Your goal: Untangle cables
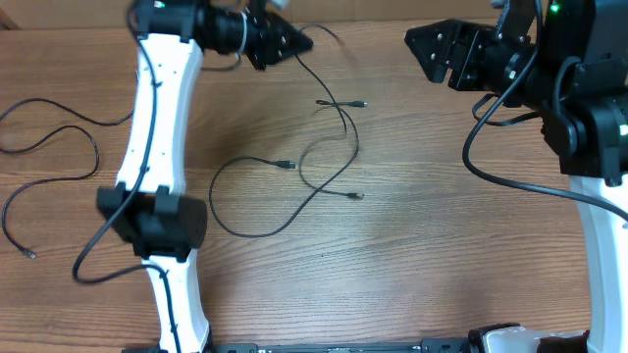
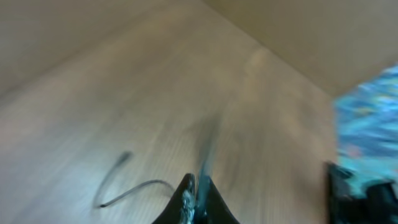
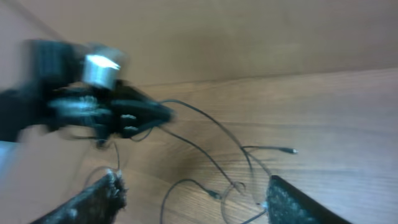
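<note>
Cables [image 1: 339, 103] in left hand [image 1: 300, 42], arm [image 1: 162, 108] outstretched.

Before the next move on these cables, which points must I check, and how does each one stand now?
1. The left gripper is shut on the cable strand: ok, the strand runs out from its tip.
2. The right gripper is open and empty: ok.
3. The right gripper is apart from the central cables: ok, it hangs to their right.
4. The central cables are separated: not ok, strands cross each other.
5. The left-side cables lie apart from the tangle: ok.
6. How firm the grip is: cannot tell, the left wrist view is blurred.
</note>
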Robot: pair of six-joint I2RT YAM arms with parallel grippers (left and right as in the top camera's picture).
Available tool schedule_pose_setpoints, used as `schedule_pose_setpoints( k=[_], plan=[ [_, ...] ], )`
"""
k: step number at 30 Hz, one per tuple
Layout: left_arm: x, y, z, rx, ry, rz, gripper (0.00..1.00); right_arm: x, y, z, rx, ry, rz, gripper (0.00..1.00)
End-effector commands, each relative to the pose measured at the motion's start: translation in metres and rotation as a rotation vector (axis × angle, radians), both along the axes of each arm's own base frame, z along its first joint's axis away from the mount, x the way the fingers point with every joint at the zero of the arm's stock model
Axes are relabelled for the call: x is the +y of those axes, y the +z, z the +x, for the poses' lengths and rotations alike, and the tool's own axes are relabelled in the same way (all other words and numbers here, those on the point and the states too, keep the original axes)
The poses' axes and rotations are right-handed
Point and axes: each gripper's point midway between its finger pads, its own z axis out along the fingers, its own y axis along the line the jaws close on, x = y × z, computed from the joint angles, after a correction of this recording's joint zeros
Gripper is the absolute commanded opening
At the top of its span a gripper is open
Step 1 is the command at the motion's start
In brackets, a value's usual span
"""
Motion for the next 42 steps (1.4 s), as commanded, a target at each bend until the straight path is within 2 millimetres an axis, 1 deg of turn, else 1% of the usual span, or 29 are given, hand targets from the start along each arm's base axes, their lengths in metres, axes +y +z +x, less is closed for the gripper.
schedule_pose_setpoints(
  k=[1, 2, 3, 4, 5, 6, 7, 8, 10, 13, 17, 18, 19, 22, 23, 24, 25, 26, 30, 32, 34, 35, 36, 37, 38, 40, 42],
  plan=[
    [0.037, 0.089, -0.013, -0.136, 0.223, 0.023, 0.04, -0.012, -0.004, 0.012, 0.003, -0.071, -0.044, 0.86],
    [0.045, 0.105, -0.017, -0.165, 0.249, 0.011, 0.04, -0.013, -0.008, 0.014, 0.013, -0.077, -0.049, 0.91],
    [0.056, 0.128, -0.025, -0.214, 0.283, -0.007, 0.04, -0.016, -0.012, 0.016, 0.024, -0.092, -0.061, 0.95],
    [0.067, 0.146, -0.033, -0.246, 0.315, -0.024, 0.04, -0.017, -0.016, 0.018, 0.034, -0.099, -0.068, 0.96],
    [0.076, 0.160, -0.038, -0.270, 0.343, -0.037, 0.04, -0.017, -0.018, 0.019, 0.042, -0.101, -0.071, 0.97],
    [0.081, 0.169, -0.043, -0.286, 0.358, -0.047, 0.04, -0.017, -0.020, 0.020, 0.048, -0.101, -0.072, 0.97],
    [0.095, 0.188, -0.053, -0.328, 0.391, -0.065, 0.04, -0.017, -0.024, 0.021, 0.063, -0.101, -0.075, 0.97],
    [0.103, 0.197, -0.057, -0.348, 0.415, -0.071, 0.04, -0.017, -0.026, 0.021, 0.069, -0.100, -0.076, 0.97],
    [0.141, 0.226, -0.068, -0.415, 0.527, -0.091, 0.04, -0.017, -0.032, 0.021, 0.093, -0.099, -0.081, 0.97],
    [0.180, 0.243, -0.071, -0.422, 0.649, -0.128, 0.04, -0.017, -0.033, 0.020, 0.098, -0.099, -0.082, 0.97],
    [0.235, 0.250, -0.070, -0.437, 0.799, -0.133, 0.04, -0.016, -0.035, 0.018, 0.109, -0.092, -0.081, 0.97],
    [0.261, 0.247, -0.067, -0.426, 0.882, -0.124, 0.04, -0.016, -0.036, 0.018, 0.113, -0.091, -0.081, 0.97],
    [0.276, 0.245, -0.066, -0.415, 0.935, -0.118, 0.04, -0.016, -0.037, 0.017, 0.116, -0.090, -0.082, 0.97],
    [0.339, 0.225, -0.063, -0.345, 1.161, -0.080, 0.04, -0.016, -0.038, 0.016, 0.125, -0.090, -0.084, 0.97],
    [0.355, 0.216, -0.063, -0.309, 1.231, -0.071, 0.04, -0.016, -0.039, 0.015, 0.127, -0.090, -0.084, 0.97],
    [0.380, 0.200, -0.066, -0.236, 1.361, -0.056, 0.04, -0.016, -0.039, 0.015, 0.130, -0.089, -0.084, 0.96],
    [0.393, 0.191, -0.069, -0.193, 1.434, -0.045, 0.04, -0.015, -0.039, 0.015, 0.132, -0.087, -0.082, 0.96],
    [0.412, 0.176, -0.074, -0.129, 1.549, -0.021, 0.04, -0.014, -0.040, 0.014, 0.135, -0.082, -0.079, 0.95],
    [0.457, 0.129, -0.089, 0.039, 1.819, 0.091, 0.04, -0.015, -0.042, 0.012, 0.147, -0.083, -0.080, 0.94],
    [0.476, 0.105, -0.093, 0.107, 1.903, 0.175, 0.04, -0.015, -0.043, 0.011, 0.152, -0.083, -0.081, 0.94],
    [0.487, 0.089, -0.091, 0.150, 1.944, 0.214, 0.04, -0.015, -0.043, 0.011, 0.156, -0.083, -0.081, 0.94],
    [0.491, 0.079, -0.087, 0.174, 1.944, 0.226, 0.05, -0.015, -0.044, 0.010, 0.158, -0.083, -0.082, 0.94],
    [0.494, 0.066, -0.082, 0.210, 1.938, 0.239, 0.24, -0.015, -0.044, 0.010, 0.158, -0.083, -0.082, 0.94],
    [0.495, 0.058, -0.079, 0.230, 1.933, 0.246, 0.49, -0.015, -0.044, 0.010, 0.158, -0.083, -0.082, 0.94],
    [0.496, 0.049, -0.077, 0.259, 1.926, 0.257, 0.67, -0.015, -0.044, 0.010, 0.158, -0.083, -0.082, 0.94],
    [0.495, 0.034, -0.075, 0.303, 1.896, 0.292, 0.78, -0.015, -0.044, 0.010, 0.159, -0.082, -0.082, 0.95],
    [0.495, 0.025, -0.075, 0.333, 1.884, 0.312, 0.79, -0.015, -0.045, 0.010, 0.164, -0.082, -0.083, 0.95]
  ],
)
